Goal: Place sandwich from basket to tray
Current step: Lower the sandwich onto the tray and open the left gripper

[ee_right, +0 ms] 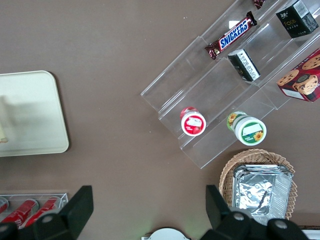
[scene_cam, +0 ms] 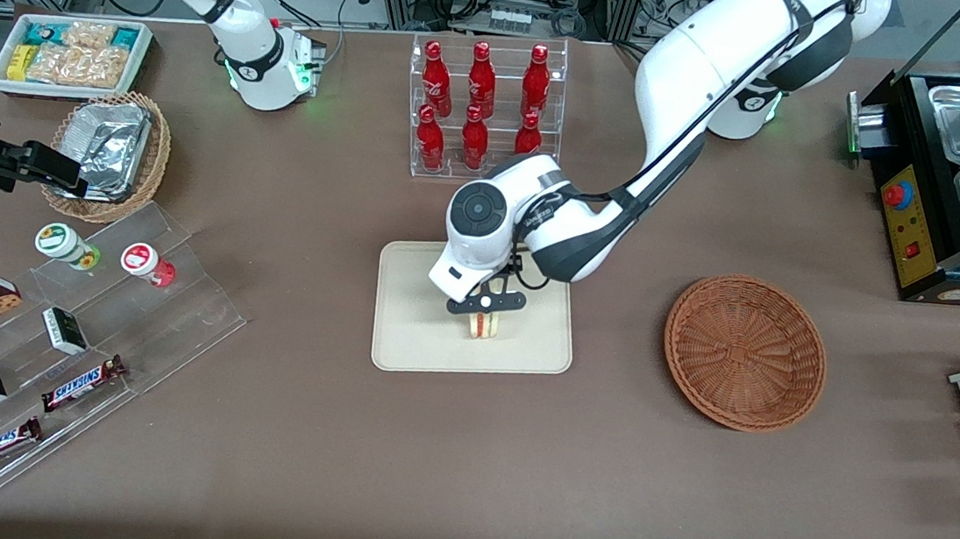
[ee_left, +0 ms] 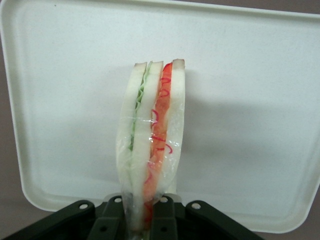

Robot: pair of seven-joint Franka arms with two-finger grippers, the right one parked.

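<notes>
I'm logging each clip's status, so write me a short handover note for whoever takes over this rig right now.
Gripper: the left arm's, over the cream-beige rectangular tray, shut on the wrapped triangular sandwich with red and green filling.
Sandwich: held on edge above or at the tray's surface; whether it touches cannot be told.
Reddish-brown woven wicker basket: empty, beside the tray toward the working arm's end.
Done: sandwich lifted out and carried to the tray.
Left: set it down, open the fingers, pull the arm away.
</notes>
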